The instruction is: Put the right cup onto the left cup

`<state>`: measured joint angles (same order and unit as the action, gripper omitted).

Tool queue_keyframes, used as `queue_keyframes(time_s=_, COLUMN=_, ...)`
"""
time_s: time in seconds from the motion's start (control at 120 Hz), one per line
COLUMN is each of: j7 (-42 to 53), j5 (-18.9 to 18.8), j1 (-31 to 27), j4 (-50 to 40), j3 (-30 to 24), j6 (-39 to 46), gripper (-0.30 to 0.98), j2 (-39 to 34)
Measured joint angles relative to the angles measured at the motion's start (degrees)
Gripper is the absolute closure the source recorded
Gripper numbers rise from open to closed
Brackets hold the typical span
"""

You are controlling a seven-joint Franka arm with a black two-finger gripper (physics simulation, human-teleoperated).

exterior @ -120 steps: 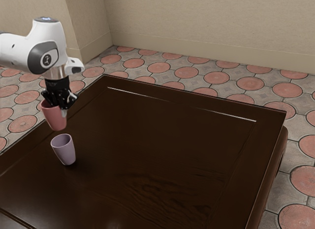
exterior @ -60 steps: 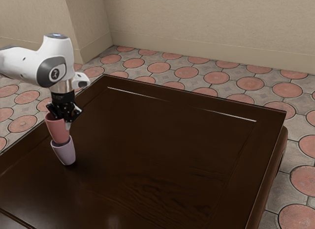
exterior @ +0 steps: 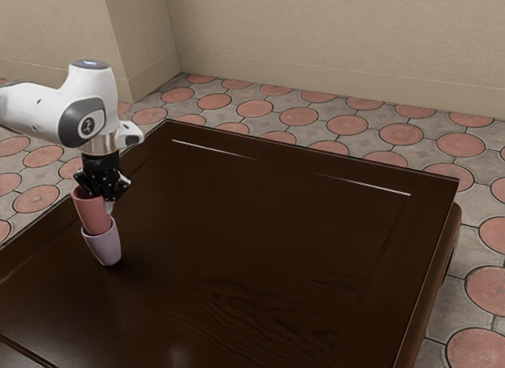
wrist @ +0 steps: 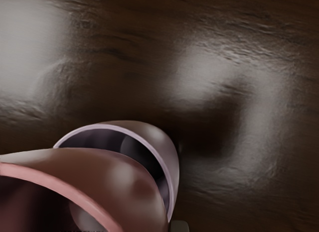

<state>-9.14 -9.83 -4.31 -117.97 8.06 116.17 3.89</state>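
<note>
Gripping the pink cup point(exterior: 95, 215) by its upper part, the end effector point(exterior: 99, 199) points down, closed onto it with one fingertip showing outside the wall; the exact gap between fingers is hard to read. The pink cup sits directly beneath the end effector, its lower part inside the mouth of the purple cup point(exterior: 103, 247). Lower still, the purple cup stands on the bench point(exterior: 237, 226), which spreads out around it. Farther from the end effector lie the tiled floor point(exterior: 347, 125) and a beige wall point(exterior: 316, 36).
</note>
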Motion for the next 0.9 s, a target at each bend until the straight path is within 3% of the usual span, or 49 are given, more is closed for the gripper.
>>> queue_keyframes(time_s=0.433, j7=-0.81, j5=-0.19, j1=-0.05, j4=-0.01, j3=0.73, j6=2.71, gripper=0.77, j2=3.83)
queue_keyframes(time_s=0.7, j7=-0.62, j5=0.19, j1=0.02, j4=0.23, j3=0.42, j6=2.86, gripper=0.3, j2=1.61)
queue_keyframes(time_s=0.833, j7=-0.49, j5=0.38, j1=-0.28, j4=1.78, j3=-0.37, j6=1.43, gripper=0.16, j2=-1.01)
queue_keyframes(time_s=0.9, j7=-0.42, j5=0.68, j1=-2.59, j4=6.04, j3=-3.54, j6=-1.02, gripper=0.12, j2=-2.22)
